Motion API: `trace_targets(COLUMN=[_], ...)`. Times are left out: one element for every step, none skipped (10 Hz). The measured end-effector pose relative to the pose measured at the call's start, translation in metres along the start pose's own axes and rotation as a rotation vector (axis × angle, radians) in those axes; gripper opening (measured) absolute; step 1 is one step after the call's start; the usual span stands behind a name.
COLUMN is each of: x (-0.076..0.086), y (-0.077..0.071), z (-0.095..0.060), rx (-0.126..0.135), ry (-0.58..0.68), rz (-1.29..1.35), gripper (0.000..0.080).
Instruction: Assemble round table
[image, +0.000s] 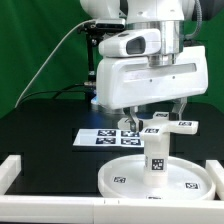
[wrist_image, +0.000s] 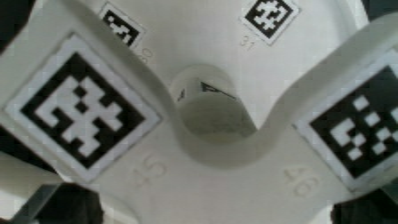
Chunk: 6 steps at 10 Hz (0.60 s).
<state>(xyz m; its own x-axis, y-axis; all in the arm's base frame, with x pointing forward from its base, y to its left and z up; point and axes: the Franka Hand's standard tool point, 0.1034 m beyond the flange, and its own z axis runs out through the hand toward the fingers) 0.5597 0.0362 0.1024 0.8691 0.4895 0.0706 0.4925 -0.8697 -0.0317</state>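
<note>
A: Leg (image: 157, 149) orientation?
B: Upright, long axis vertical, standing on the round disc (image: 125, 178) near the white border rim (image: 20, 170).
A: Base?
B: Cross-shaped base (image: 160, 124) resting level on top of the leg, gripper (image: 152, 115) open around it.

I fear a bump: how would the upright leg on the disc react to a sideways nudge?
The leg stands upright on the round disc; unless it is screwed in, which I cannot tell, a nudge might tip it. Being cylindrical, it would probably roll once down. It looks stiff.
</note>
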Motion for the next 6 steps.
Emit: trace_targets(x=[0.0,-0.0001,0.0001,0.0001,0.0001,0.0008], y=[0.0,0.0,-0.0002,-0.0004,-0.0005,-0.0007], z=[0.0,0.0001,0.0001,0.0002,0.0003,0.0007], rx=[0.0,0.0,0.001,0.003,0.003,0.002], ry=[0.0,0.0,0.001,0.001,0.001,0.004], rz=[0.009,0.021,0.043,0.128,0.192,0.276], gripper=[0.0649,0.0533,0.0442,0.0442,0.0442,0.0442])
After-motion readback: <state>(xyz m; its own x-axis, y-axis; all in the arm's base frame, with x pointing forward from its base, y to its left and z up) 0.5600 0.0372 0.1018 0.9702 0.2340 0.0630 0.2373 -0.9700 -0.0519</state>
